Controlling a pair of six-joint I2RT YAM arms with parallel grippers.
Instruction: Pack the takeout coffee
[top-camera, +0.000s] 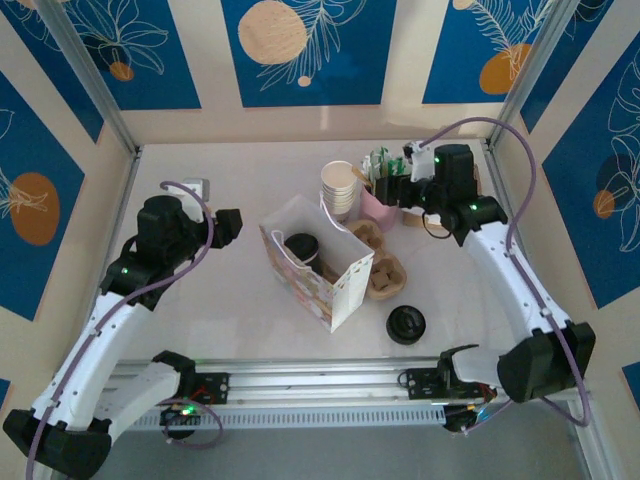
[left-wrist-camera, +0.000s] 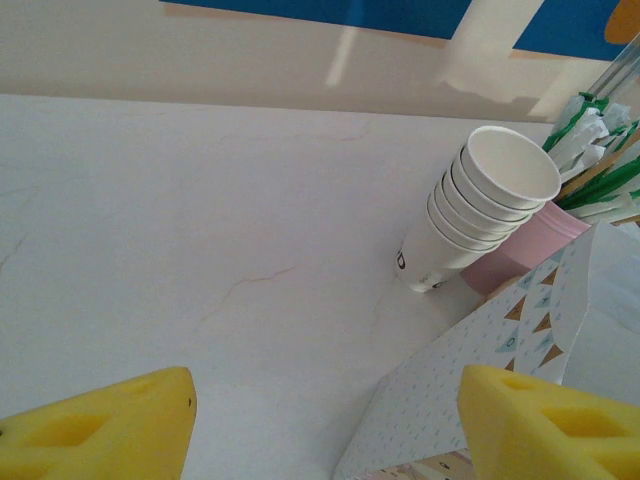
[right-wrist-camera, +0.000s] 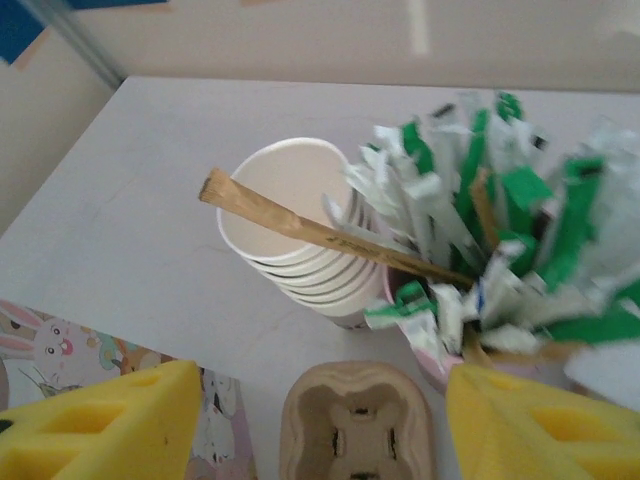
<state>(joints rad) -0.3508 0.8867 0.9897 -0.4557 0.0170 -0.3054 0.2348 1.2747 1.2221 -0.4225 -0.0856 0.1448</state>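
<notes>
Right wrist view: stirrer slants upper-left across cup stack, right hand released.

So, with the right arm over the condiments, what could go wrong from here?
The right gripper, jaws open, faces a crowded pink holder of packets: it may snag several. The brown stick leans from the holder toward the cup stack; a nudge could drop it or tip the cups.
</notes>
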